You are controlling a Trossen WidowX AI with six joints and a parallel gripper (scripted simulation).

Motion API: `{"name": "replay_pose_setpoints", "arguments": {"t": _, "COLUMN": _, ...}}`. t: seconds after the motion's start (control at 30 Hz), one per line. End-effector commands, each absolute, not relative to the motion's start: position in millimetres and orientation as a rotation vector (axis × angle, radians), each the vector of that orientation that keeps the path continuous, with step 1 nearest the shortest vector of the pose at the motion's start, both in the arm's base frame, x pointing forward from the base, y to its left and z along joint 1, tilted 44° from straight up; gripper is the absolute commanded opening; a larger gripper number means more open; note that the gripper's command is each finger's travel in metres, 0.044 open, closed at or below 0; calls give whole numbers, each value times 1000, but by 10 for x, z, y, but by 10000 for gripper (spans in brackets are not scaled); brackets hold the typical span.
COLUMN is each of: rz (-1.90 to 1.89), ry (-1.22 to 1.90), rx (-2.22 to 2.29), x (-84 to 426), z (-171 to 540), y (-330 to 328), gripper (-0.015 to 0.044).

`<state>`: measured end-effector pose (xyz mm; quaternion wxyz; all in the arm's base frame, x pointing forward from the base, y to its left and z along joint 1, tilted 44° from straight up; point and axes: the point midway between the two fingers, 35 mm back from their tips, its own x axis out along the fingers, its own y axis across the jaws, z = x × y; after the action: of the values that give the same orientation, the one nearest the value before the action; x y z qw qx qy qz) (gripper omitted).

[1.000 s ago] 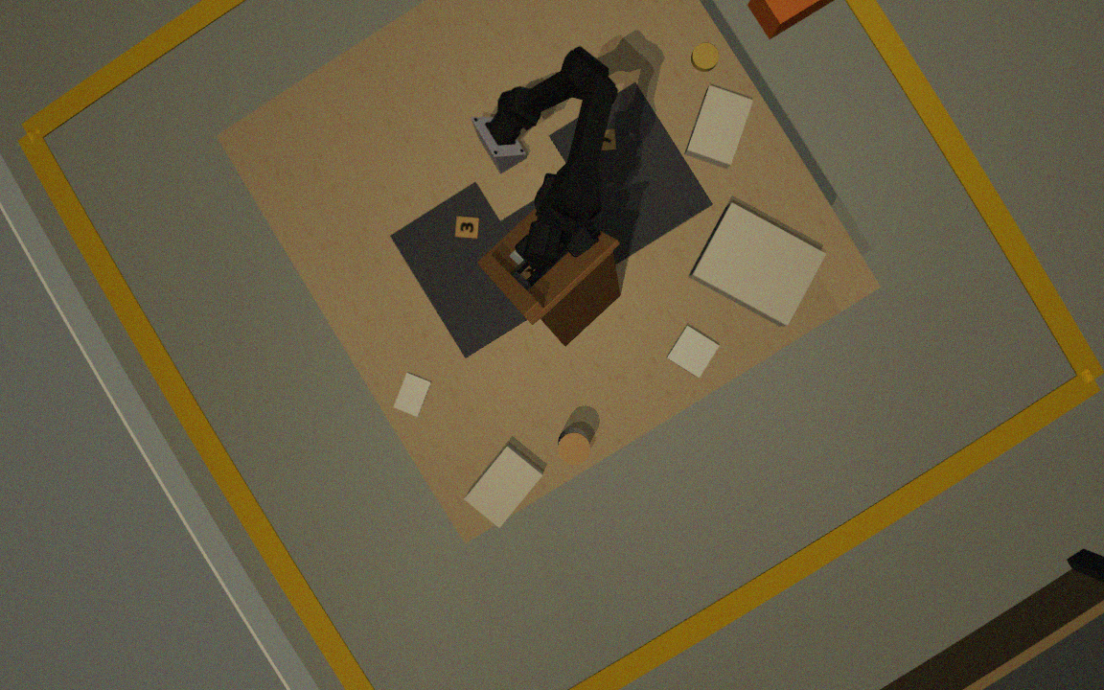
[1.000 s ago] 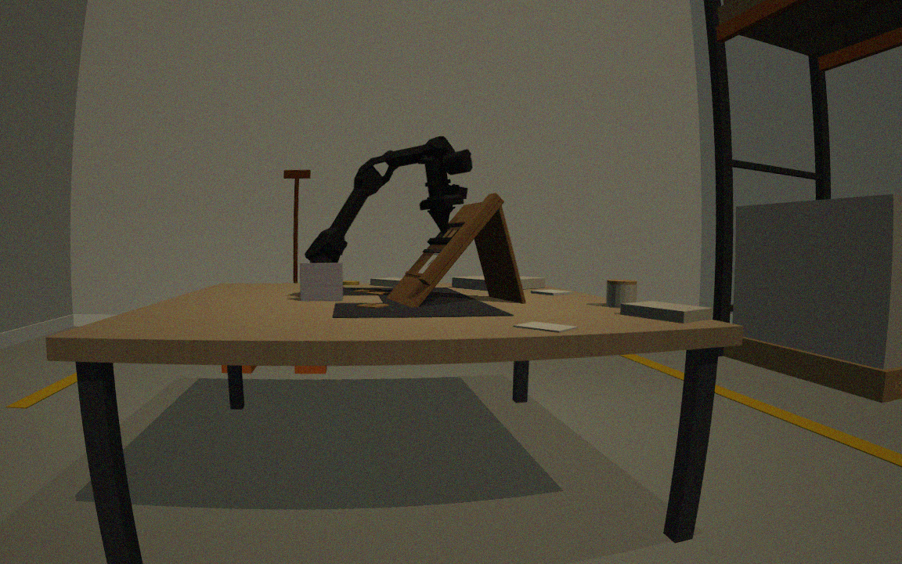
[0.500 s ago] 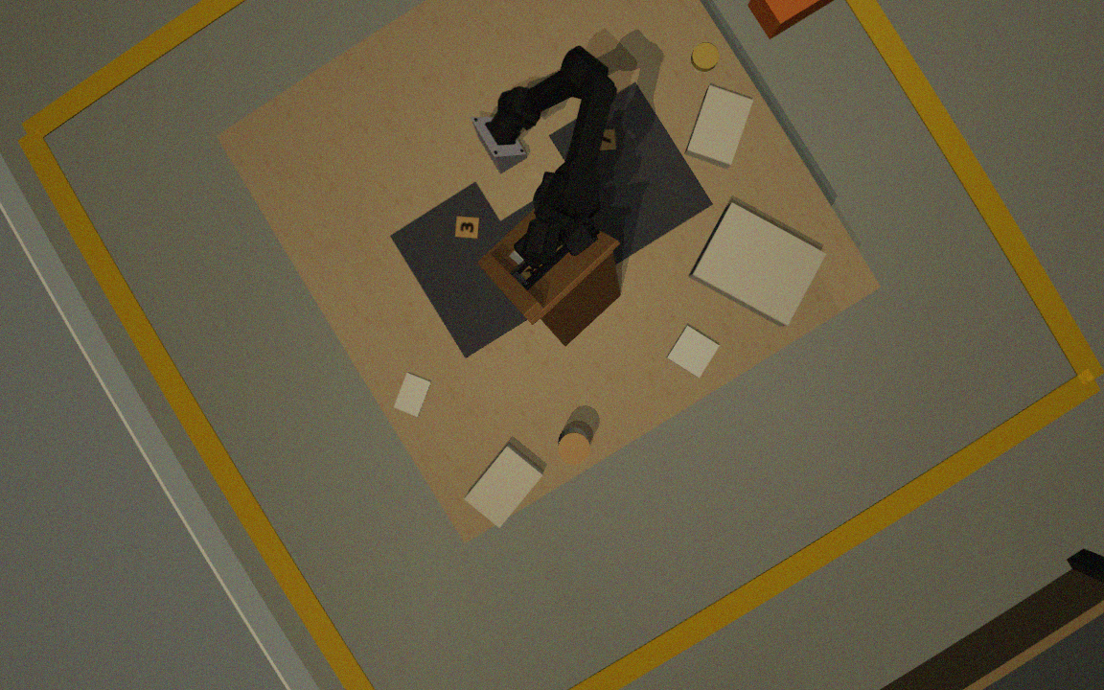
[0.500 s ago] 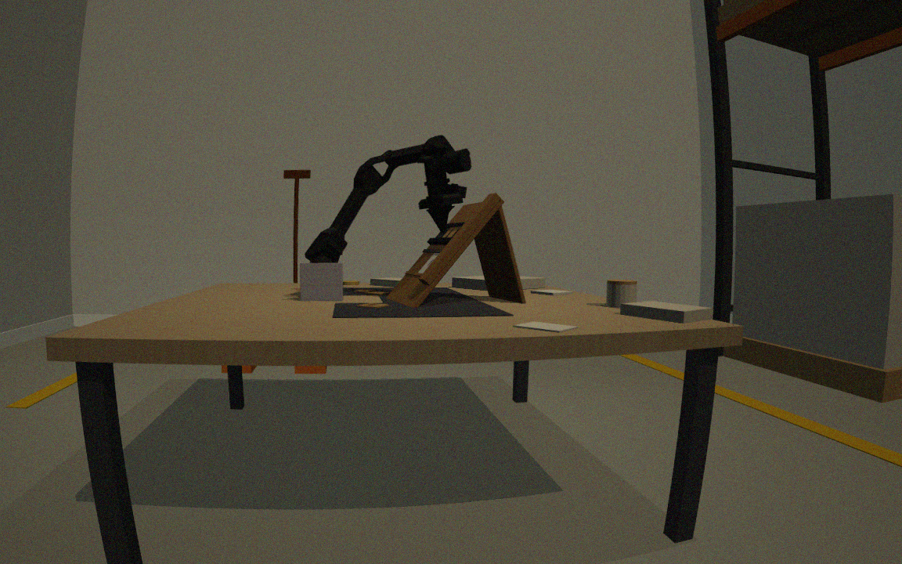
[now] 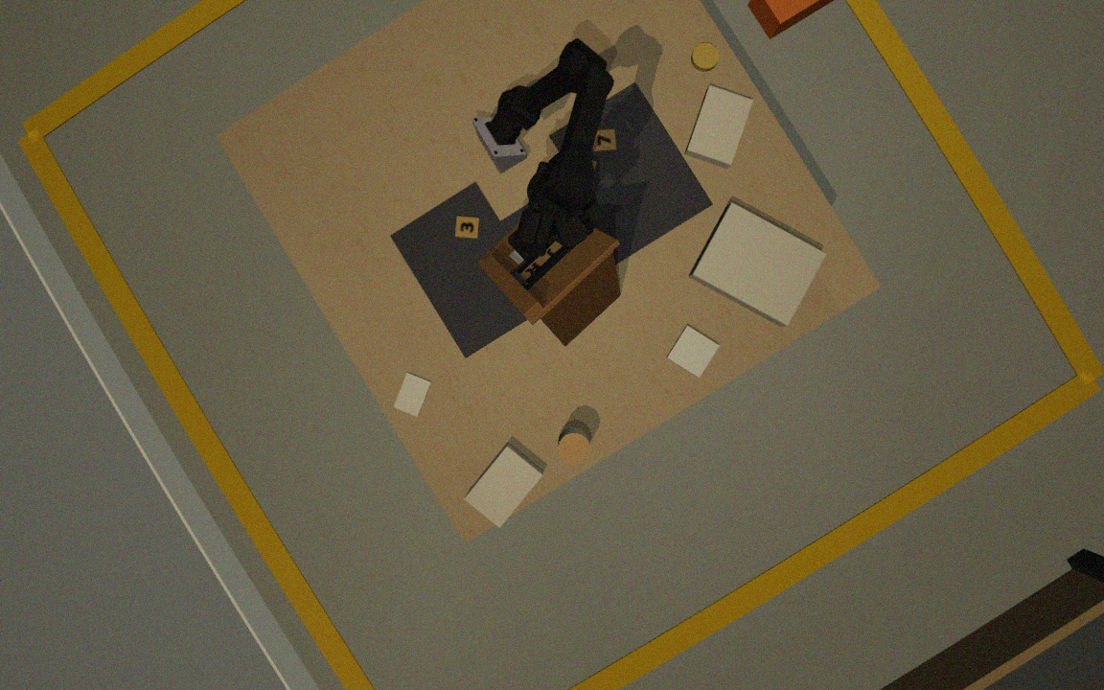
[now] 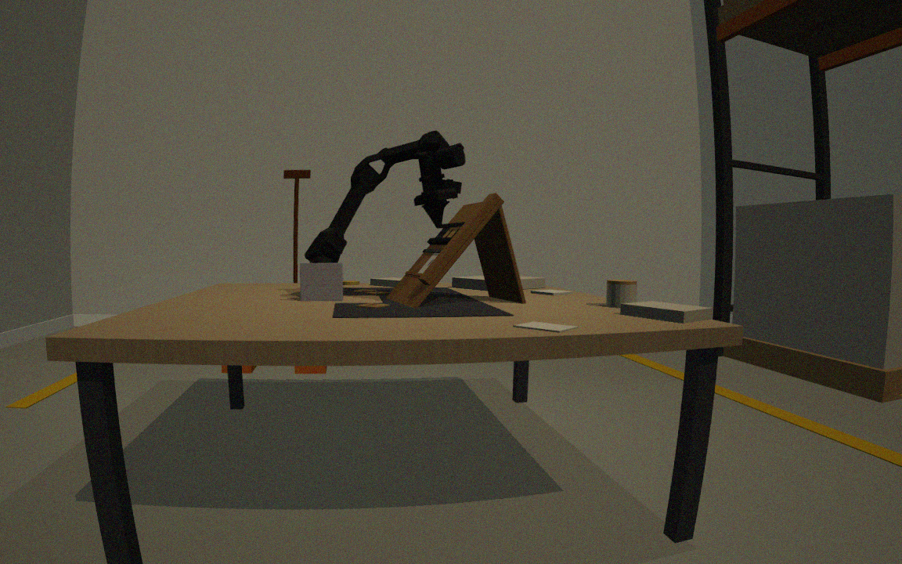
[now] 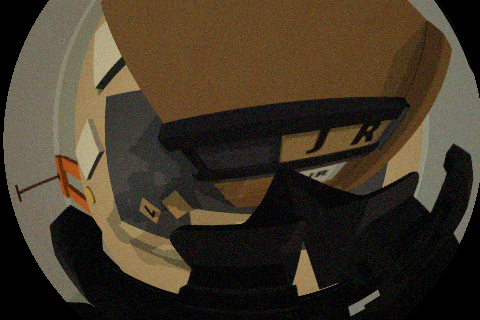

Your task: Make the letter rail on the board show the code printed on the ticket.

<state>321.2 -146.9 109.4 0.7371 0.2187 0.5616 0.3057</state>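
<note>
The brown board (image 5: 577,279) (image 6: 451,259) (image 7: 280,35) leans on the counter. In its dark rail (image 6: 438,240) (image 7: 285,112), a J tile (image 7: 316,142) and an R tile (image 7: 367,134) sit side by side toward the right end in the wrist view; the channel left of J is empty. The white ticket (image 5: 517,256) (image 7: 326,172) is below the rail, partly hidden; "JR" shows. My gripper (image 6: 438,224) (image 7: 283,176) is shut and empty, its tips near the rail's lower lip. A 7 tile (image 5: 605,139) (image 7: 150,209), a face-unreadable tile (image 7: 176,204) and a 3 tile (image 5: 467,227) lie loose.
Dark mats (image 5: 453,291) (image 7: 122,125) lie under and beside the board. White slabs (image 5: 757,262) (image 5: 719,126) (image 5: 693,350) (image 5: 504,486), a small white card (image 5: 412,394), a cylinder (image 5: 574,446) (image 6: 621,293) and a yellow disc (image 5: 704,57) (image 7: 90,195) stand around on the counter.
</note>
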Motion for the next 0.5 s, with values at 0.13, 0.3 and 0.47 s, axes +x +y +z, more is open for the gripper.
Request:
{"name": "replay_pose_setpoints", "arguments": {"t": 0.13, "rz": 662, "ry": 1229, "rx": 472, "x": 3148, "z": 1126, "y": -1509, "gripper": 0}}
{"name": "replay_pose_setpoints", "arguments": {"t": 0.3, "rz": 604, "ry": 1112, "rx": 514, "x": 3009, "z": 1197, "y": -1829, "gripper": 105}}
{"name": "replay_pose_setpoints", "arguments": {"t": 0.47, "rz": 459, "ry": 881, "rx": 547, "x": 2575, "z": 1366, "y": -2447, "gripper": 236}}
